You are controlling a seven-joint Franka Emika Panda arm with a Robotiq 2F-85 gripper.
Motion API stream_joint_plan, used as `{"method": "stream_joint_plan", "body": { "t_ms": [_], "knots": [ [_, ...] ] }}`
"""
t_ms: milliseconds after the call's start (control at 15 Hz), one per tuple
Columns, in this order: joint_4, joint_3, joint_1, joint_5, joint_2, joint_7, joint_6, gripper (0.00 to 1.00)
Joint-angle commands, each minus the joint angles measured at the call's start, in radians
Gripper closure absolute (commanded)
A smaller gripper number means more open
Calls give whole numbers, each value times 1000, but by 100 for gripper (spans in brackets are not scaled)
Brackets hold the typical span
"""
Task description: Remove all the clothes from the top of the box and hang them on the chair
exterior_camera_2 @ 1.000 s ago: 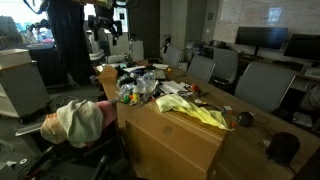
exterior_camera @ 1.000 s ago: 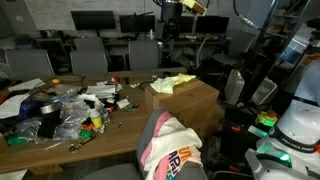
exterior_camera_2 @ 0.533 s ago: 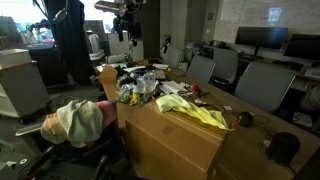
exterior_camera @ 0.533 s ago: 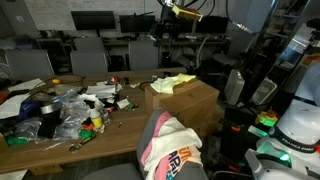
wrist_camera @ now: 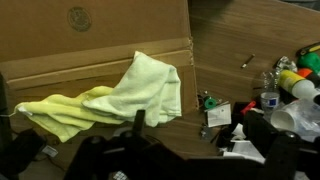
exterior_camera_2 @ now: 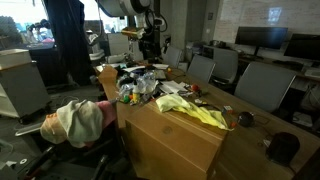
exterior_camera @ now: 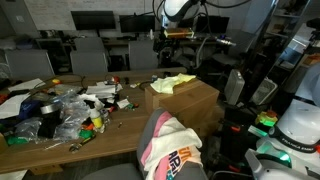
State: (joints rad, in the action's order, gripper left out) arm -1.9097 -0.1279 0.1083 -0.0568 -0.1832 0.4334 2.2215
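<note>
The gripper (exterior_camera: 163, 41) is hanging high over the box, jaws spread fully and holding nothing. The pale yellow cloth (wrist_camera: 135, 88) is lying crumpled on top of the box (wrist_camera: 90, 30). It is filling the middle of the wrist view and trailing a thin tail toward 9 o'clock. The other clothes (exterior_camera: 172, 145) are draping over the backrest of the chair (exterior_camera: 150, 128), at about 6 o'clock from the box in that exterior view, so this looks like the last garment to move.

Several things could be going wrong from here. The descent is long, and a small sideways drift could be putting the jaws on the thin tail instead of the bulky fold, letting the fabric slide out on the lift. Pressing too deep could be pinching the cardboard flap along with the cloth and tugging the box. The clutter (wrist_camera: 285, 90) is sitting at 3 o'clock in the wrist view, just beside the box, so a dangling hem could be sweeping bottles over. At the chair, a careless drop could be dragging the draped clothes off the backrest.
</note>
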Motion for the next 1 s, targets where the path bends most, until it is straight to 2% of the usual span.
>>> {"method": "stream_joint_plan", "body": {
  "t_ms": [0, 333, 933],
  "knots": [
    [103, -31, 0, 0, -105, 48, -11, 0],
    [190, -48, 18, 57, -225, 35, -15, 0],
    [309, -25, 95, 244, -449, -45, -65, 0]
  ]
}}
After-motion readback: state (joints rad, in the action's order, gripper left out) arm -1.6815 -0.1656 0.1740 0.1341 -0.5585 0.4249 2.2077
